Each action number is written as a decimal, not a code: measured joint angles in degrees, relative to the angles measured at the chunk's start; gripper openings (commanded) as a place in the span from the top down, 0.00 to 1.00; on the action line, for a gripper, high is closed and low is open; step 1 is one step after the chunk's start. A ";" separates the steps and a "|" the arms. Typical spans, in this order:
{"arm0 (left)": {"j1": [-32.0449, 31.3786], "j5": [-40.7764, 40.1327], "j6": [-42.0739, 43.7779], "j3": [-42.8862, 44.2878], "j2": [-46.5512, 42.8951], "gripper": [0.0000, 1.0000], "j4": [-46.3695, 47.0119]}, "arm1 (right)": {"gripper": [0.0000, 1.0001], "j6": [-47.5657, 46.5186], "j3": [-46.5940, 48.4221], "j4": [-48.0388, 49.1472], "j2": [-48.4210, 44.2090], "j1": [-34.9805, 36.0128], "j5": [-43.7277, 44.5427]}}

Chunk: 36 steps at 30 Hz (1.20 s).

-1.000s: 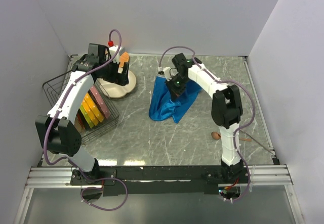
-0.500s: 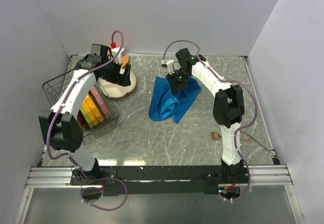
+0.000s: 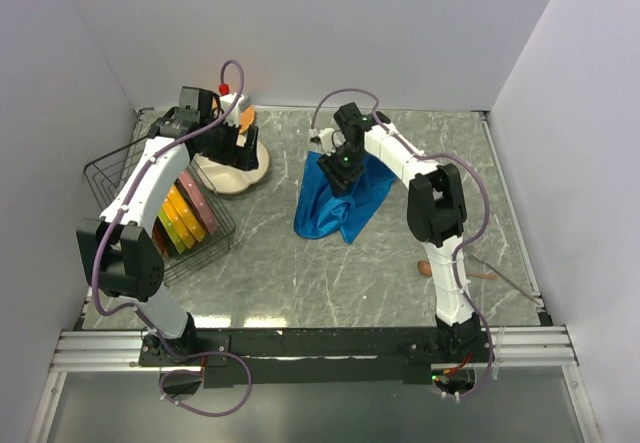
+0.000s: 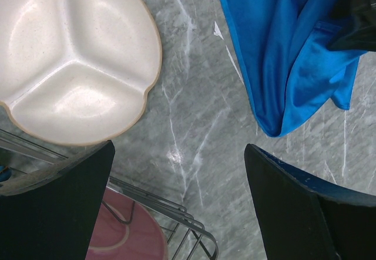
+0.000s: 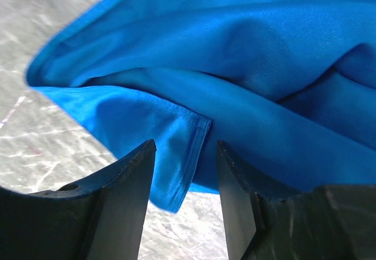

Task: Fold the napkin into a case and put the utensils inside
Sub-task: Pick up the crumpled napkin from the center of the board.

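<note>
Grey marbled counter fills the booth between plain pale walls. Low over it the right end effector hangs with its two dark fingers parted and clamped on nothing. A stitched hem of the napkin shows in the gap, though whether either finger touches the cloth I cannot tell. The bright blue napkin lies mid-counter as a bunched, layered heap, its folds running over one another, nowhere near a flat square or a case. Behind that end effector the wrist pitches down onto the heap's far edge. The forearm slants back to a raised elbow, and the upper arm drops to its base at the near edge. The left end effector is spread wide and empty, looking down at a slant between the white divided plate and the napkin's left edge. Its arm stretches forward past the wire rack of coloured plates. The likeliest trouble, as I judge it, is a pinch that takes several layers at once. With folds stacked under the fingers, closing there would drag the whole bundle rather than open a single corner. A finger snagged in a fold could also lift the heap as the arm rises. The wooden spoon lies well apart from the napkin, near the right arm's upright link, where a swinging elbow might knock it away.
</note>
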 measured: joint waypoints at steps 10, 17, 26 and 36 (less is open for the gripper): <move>0.00 0.22 0.02 0.74 0.13 0.01 -0.04 | 0.62 0.02 0.02 -0.96 3.13 0.00 -0.68; 0.00 0.22 0.02 0.74 0.13 0.01 -0.04 | 1.00 -0.31 1.11 -4.13 3.87 0.00 -4.76; 0.00 1.18 1.73 0.68 0.63 0.01 3.08 | 1.00 -0.87 -3.34 -4.74 -3.32 -2.84 -7.28; -3.65 2.14 -1.11 16.15 20.44 0.06 9.38 | 1.00 0.00 -26.36 3.21 -42.97 -18.21 -9.01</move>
